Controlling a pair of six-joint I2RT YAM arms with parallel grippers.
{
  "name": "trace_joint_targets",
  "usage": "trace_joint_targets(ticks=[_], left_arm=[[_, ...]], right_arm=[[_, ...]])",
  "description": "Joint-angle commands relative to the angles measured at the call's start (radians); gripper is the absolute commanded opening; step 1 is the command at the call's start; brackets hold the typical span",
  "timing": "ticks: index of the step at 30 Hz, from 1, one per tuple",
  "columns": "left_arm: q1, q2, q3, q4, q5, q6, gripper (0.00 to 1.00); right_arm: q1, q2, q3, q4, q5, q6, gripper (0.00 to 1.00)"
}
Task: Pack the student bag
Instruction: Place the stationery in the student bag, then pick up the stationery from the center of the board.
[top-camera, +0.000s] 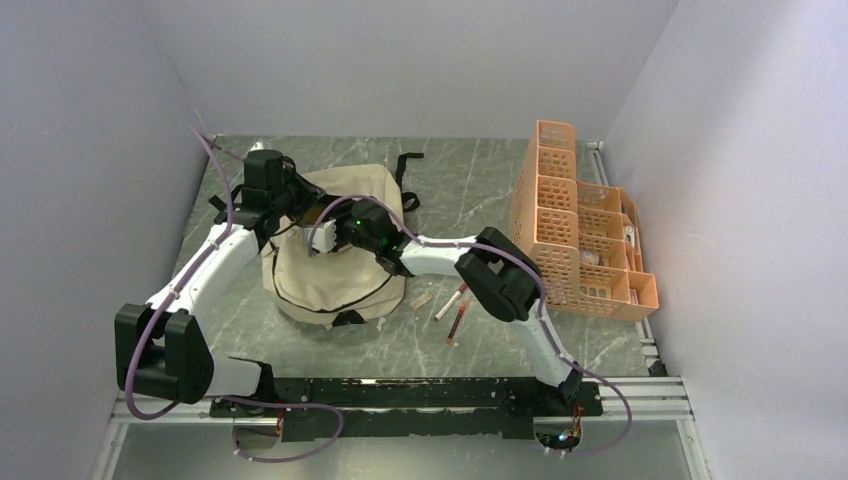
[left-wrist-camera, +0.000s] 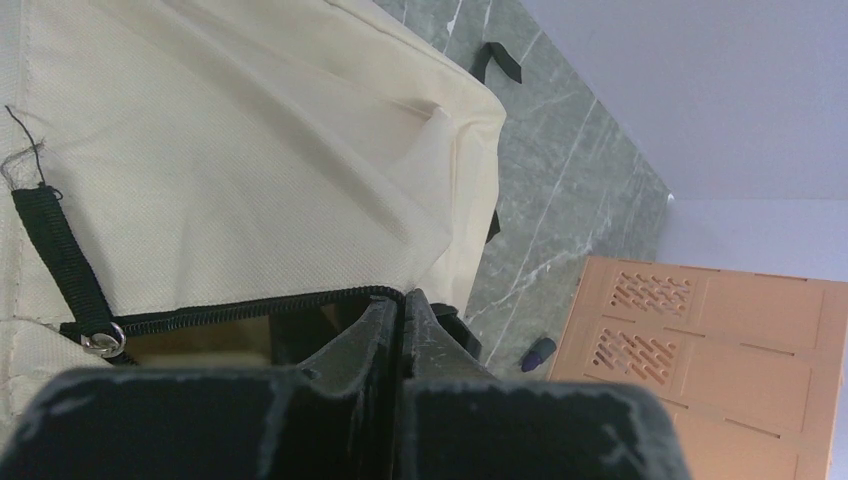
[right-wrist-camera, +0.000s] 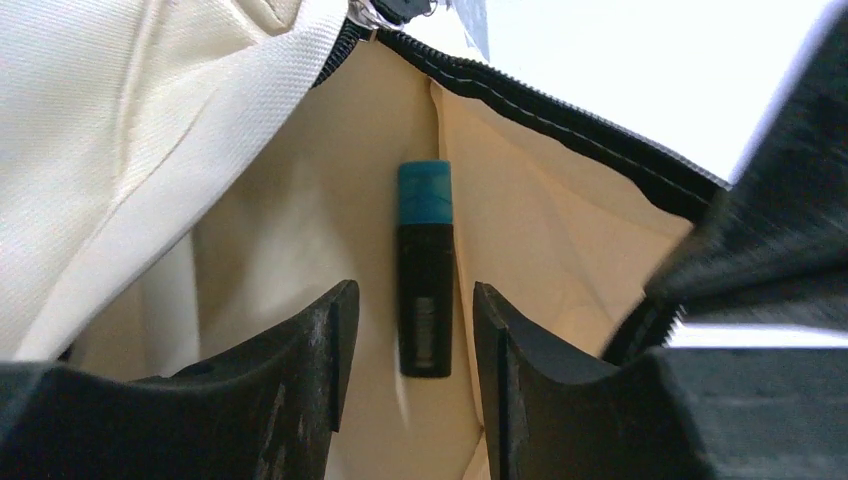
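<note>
Organizer (top-camera: 578, 230) right of bag (top-camera: 320, 285) — pens (top-camera: 451, 303) between.

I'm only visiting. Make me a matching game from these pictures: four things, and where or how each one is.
1 marker
2 organizer
3 left gripper
4 pens

A right side of table
B shut on bag edge
C inside bag
D on table, between bag and organizer

Pairs: 1-C, 2-A, 3-B, 4-D

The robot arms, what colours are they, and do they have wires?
The left arm and the right arm are white tubes with chunky black joints, and purple cables loop along them. The fingers are black and scuffed. A tiny green light glows near the right wrist.
</note>
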Motion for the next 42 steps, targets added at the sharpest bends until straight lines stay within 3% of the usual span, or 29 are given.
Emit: trace_joint_targets(ticks=[1,8,13,17,22,25,34,42], left_arm=[[0.007,-0.007,0.053,0.028,-0.008,0.019,0.05],[0.016,0.019,0.044,0.047,-0.007,0.013,0.05],[0.027,0.032,0.037,0.057,0.002,0.017,0.05],[0.032,0.026,0.033,0.054,0.001,0.029,0.05],[0.037,0.026,0.015,0.063,0.0,0.048,0.05],[0.038,0.035,0.01,0.066,0.009,0.051,0.05],[0.038,0.024,-0.004,0.062,0.025,0.052,0.05],[0.038,0.022,-0.025,0.079,0.061,0.035,0.05]], right_arm=[[-0.001,-0.147,-0.109,0.095,-0.071,0.09,0.49],[0.012,-0.35,-0.357,0.184,-0.171,0.264,0.49],[0.024,-0.505,-0.544,0.31,-0.091,0.396,0.49],[0.023,-0.633,-0.627,0.304,0.091,0.66,0.49],[0.019,-0.703,-0.563,-0.064,0.618,1.076,0.49],[-0.004,-0.663,-0.461,-0.364,0.819,1.308,0.52],[-0.189,-0.441,-0.156,-0.985,0.884,1.905,0.55],[-0.262,-0.057,0.306,-1.634,0.994,2.279,0.54]])
